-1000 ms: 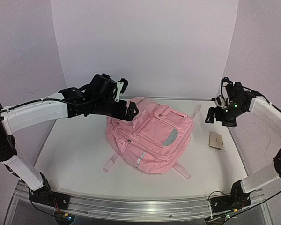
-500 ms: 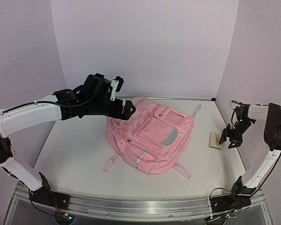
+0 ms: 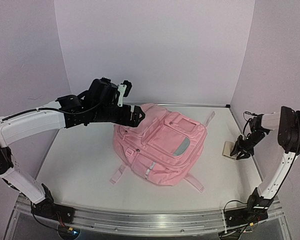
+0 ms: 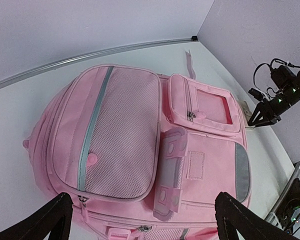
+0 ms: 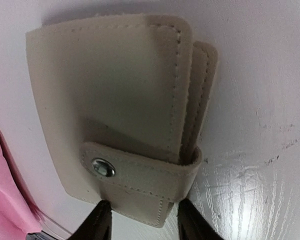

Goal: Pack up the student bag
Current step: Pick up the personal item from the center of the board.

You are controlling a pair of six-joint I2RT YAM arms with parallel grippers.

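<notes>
Beige wallet [image 5: 115,110] sits between the right gripper's [image 5: 142,217] narrowed jaws, and I can't tell if it's pinched yet! The left gripper [image 4: 142,220] hangs wide open over the student bag [image 3: 160,147] mid-table. It looks soft, floppy and light, so take a strap or pocket edge.

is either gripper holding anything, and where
The left gripper holds nothing. The right gripper straddles the snap end of the beige wallet; grip cannot be told.
</notes>
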